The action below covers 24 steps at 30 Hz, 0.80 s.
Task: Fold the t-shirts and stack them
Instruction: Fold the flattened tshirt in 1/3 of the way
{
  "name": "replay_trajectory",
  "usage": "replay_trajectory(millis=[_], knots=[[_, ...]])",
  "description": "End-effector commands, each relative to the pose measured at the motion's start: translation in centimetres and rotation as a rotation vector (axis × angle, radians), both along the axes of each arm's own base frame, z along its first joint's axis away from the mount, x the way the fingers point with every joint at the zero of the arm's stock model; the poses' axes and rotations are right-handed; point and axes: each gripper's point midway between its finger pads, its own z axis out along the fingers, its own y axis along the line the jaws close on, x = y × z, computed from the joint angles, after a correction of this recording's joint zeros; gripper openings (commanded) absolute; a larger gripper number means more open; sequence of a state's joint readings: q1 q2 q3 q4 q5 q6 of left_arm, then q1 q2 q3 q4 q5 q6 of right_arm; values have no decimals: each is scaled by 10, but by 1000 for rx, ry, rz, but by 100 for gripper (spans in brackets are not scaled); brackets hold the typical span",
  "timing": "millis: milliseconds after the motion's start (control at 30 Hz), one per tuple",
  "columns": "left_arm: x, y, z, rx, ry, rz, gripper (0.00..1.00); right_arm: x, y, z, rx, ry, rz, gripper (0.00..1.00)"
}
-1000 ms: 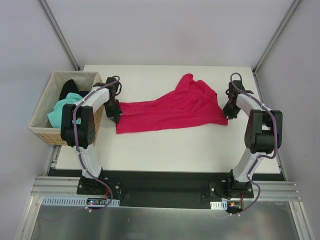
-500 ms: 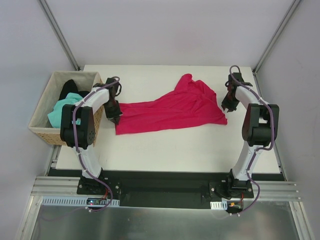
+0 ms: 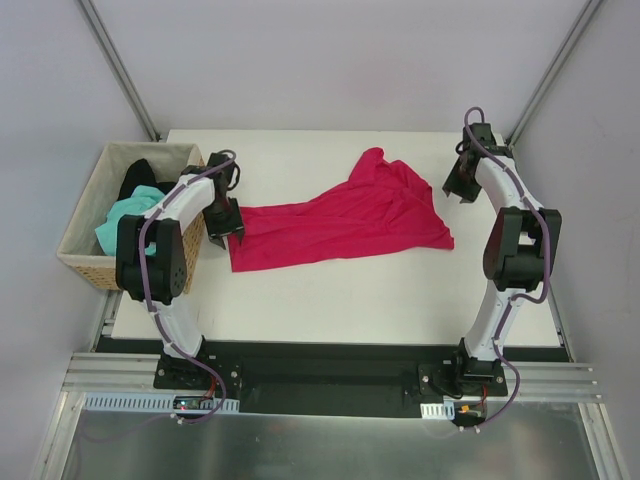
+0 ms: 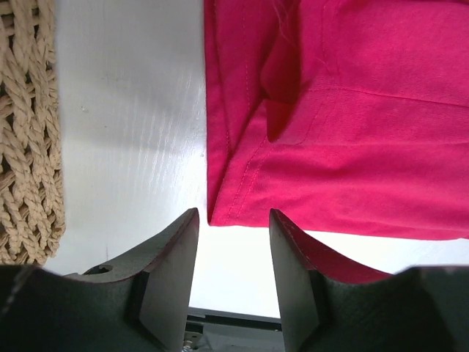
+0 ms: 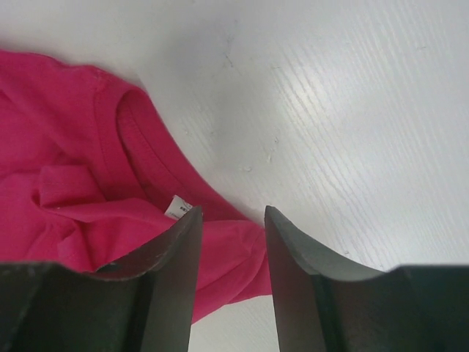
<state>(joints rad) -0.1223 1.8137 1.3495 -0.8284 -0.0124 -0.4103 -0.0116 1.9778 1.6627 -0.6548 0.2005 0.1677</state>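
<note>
While one crimson t-shirt lies spread, two shirts in one basket

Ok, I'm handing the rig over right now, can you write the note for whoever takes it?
Left tool: open, holding nothing, at the crimson t-shirt's left hem corner.
Right tool: open, empty, above the table beside the shirt's collar end.
Things: crimson t-shirt lies stretched across the table, rumpled toward the collar end. Teal t-shirt and black t-shirt sit in the wicker basket at the left.
Done: one shirt laid out; no fold, no stack.
Left: fold the crimson one, then fetch, fold and stack the other two.
</note>
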Motion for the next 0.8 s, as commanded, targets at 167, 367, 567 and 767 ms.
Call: replay_trajectory(millis=[167,367,567,767], knots=[[15,-6,39,-21,-97,-12,42,-9,35,14,64,-26,124,40],[28,-24,54,-73,-146,-44,42,19,57,15,145,-30,253,31],[44,-37,78,-99,-223,-68,27,53,75,12,173,-14,322,2],[49,-39,94,-114,-284,-84,20,70,88,-4,242,-5,358,1]])
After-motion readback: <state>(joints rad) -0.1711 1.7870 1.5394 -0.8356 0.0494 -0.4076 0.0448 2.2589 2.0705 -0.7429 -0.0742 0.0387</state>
